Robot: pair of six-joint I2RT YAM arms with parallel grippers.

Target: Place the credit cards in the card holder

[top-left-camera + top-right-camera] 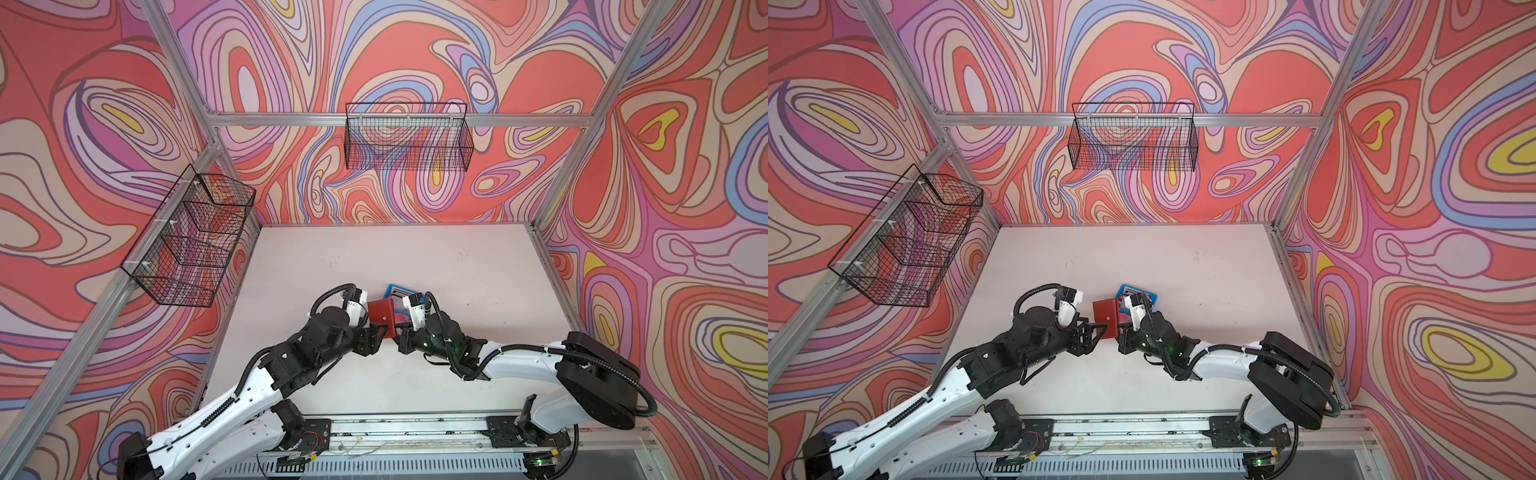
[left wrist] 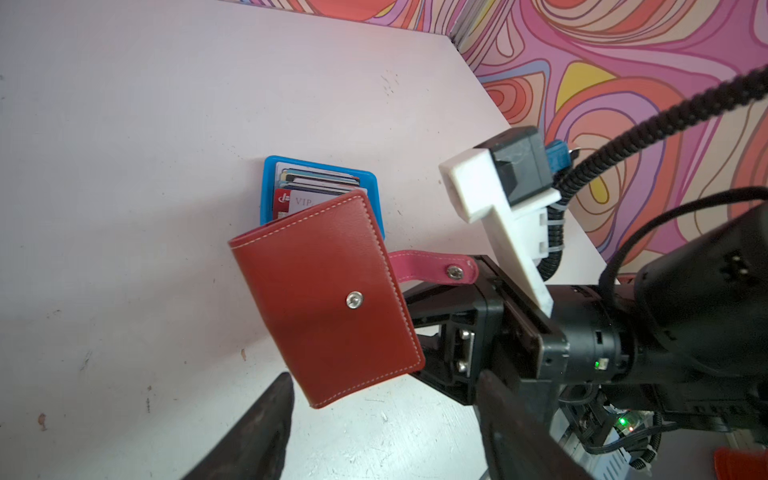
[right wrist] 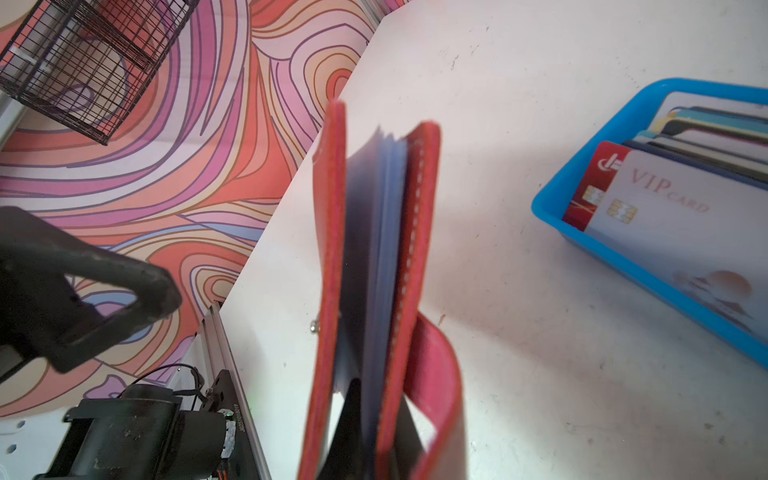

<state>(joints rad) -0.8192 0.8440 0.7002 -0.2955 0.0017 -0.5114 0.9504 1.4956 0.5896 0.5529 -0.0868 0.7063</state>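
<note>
Near the middle of the surface (image 1: 457, 266), the red card holder (image 1: 381, 314) hangs off the surface in the right claw (image 3: 380, 411). This claw is clenched on the holder's near edge, at about 5 o'clock of the holder in both top views. In the right wrist view the holder is seen edge-on. Its two stitched covers stand slightly apart, with the clear sleeve pages (image 3: 386, 249) fanned between them. One dark finger sits between a cover and the pages, and the other sits outside the opposite cover.

The pink strap (image 2: 428, 268) is undone and sticks out to the side, leaving the snap stud (image 2: 354, 299) on the front cover bare.

The left claw (image 2: 384, 378) is released. Its two fingers are spread wide at about 7 o'clock of the holder and neither one touches the leather.

The credit cards (image 2: 316, 187) are stacked in the blue tray (image 2: 268, 187), which lies on the surface just beyond the holder at about 1 o'clock. The nearest card is white with a gold chip and the print "VIP CARD". Darker cards are packed behind it. Whether the holder's far edge touches the tray cannot be told.
</note>
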